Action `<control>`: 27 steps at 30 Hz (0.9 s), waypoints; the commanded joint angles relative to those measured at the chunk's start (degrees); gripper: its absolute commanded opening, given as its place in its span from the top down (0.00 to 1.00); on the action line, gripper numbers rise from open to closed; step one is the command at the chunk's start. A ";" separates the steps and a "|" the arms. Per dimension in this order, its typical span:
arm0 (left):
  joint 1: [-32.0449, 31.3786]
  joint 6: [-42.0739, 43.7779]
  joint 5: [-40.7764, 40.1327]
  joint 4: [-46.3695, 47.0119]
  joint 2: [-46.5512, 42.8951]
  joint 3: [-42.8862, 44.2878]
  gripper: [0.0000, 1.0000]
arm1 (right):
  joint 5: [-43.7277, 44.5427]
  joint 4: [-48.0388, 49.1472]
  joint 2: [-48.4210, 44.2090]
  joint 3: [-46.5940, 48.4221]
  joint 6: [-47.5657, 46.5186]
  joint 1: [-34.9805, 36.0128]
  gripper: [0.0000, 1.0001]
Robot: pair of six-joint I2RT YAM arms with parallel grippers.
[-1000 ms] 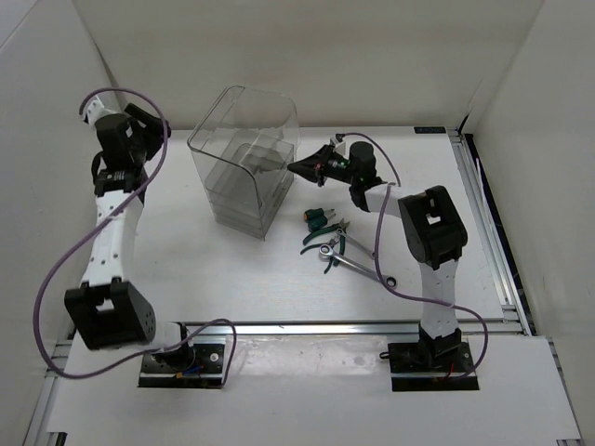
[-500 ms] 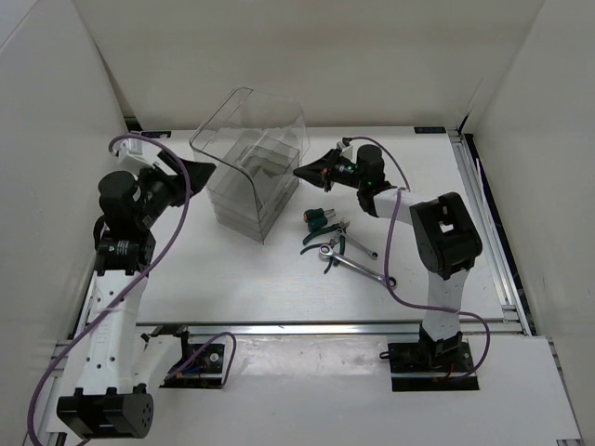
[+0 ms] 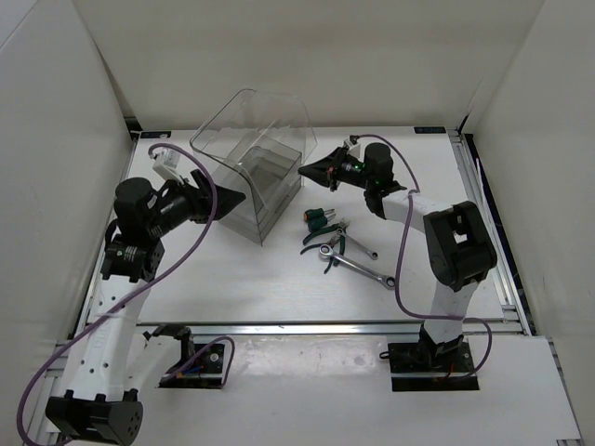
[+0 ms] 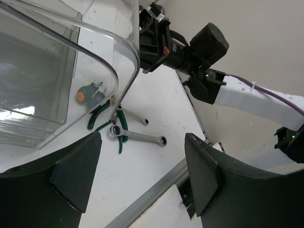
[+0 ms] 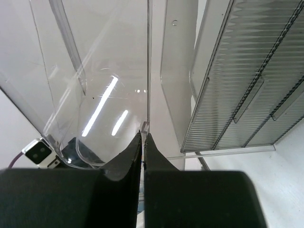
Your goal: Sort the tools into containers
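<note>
The clear cabinet's rounded shell [image 3: 251, 121] stands at the back centre, tilted over its stacked drawers [image 3: 270, 186]. My right gripper [image 3: 302, 171] is shut on the shell's thin front edge [image 5: 148, 71]; the ribbed drawers [image 5: 247, 80] show to its right. My left gripper [image 3: 232, 198] is open and empty, close to the cabinet's left front side. Two green screwdrivers [image 3: 319, 218], the green-handled pliers [image 3: 327, 238] and two silver wrenches [image 3: 358, 268] [image 3: 361, 247] lie on the table right of the cabinet. The left wrist view shows the screwdrivers [image 4: 88, 92] through the shell, and a wrench [image 4: 137, 136].
White walls close in the table on three sides. A metal rail [image 3: 307, 325] runs along the near edge. My right arm [image 3: 446, 232] reaches over the table behind the tools.
My left arm has swung from the back left down to the cabinet's left front. The shell has tipped and shifted right with my right gripper. The tools have not moved.
</note>
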 commanded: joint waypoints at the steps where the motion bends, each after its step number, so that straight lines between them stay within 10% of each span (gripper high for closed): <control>1: -0.33 1.95 2.39 0.79 0.84 -0.26 0.18 | -0.47 2.04 -3.44 -0.08 -0.14 0.22 1.00; 27: -2.53 0.20 3.45 1.66 8.05 5.63 0.17 | 6.65 -31.27 -11.53 9.67 -8.05 0.75 1.00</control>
